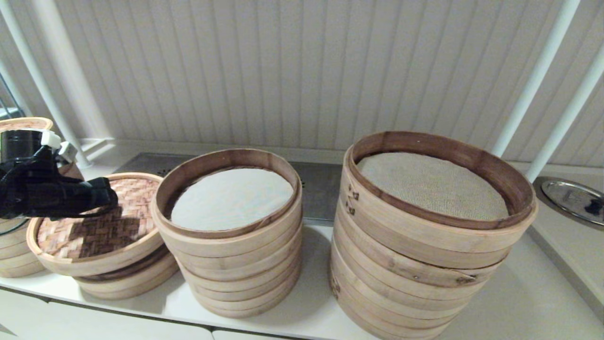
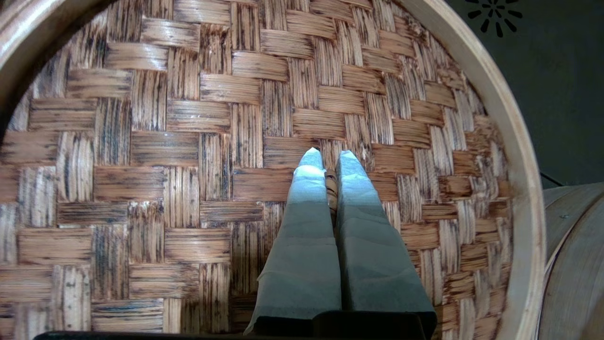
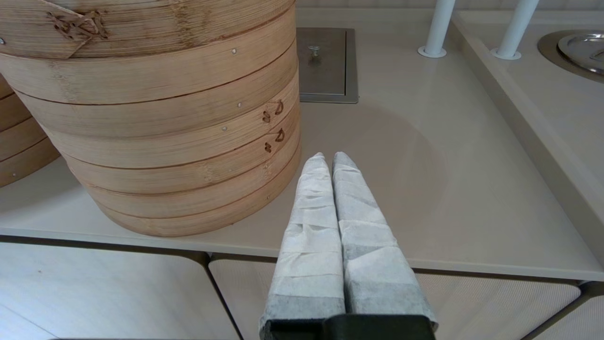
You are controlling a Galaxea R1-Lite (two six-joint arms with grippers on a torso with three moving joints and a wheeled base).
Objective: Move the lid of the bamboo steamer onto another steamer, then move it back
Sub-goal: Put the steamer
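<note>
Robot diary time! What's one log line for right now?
left gripper: shut on bamboo steamer lid knob | lid: tilted over shallow steamer | right gripper: shut, idle

No readable text, label, brand, number or sign shows on anything in these views.

Brown basket-weave bamboo steamer lid (image 1: 94, 222)

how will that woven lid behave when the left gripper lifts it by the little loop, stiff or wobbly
Probably stiff: the lid has a tight weave inside a solid rim band. Likely light, being thin bamboo. It may swing or tilt, since the left gripper pinches only the small central loop, and it already sits slanted on the shallow steamer.
</note>
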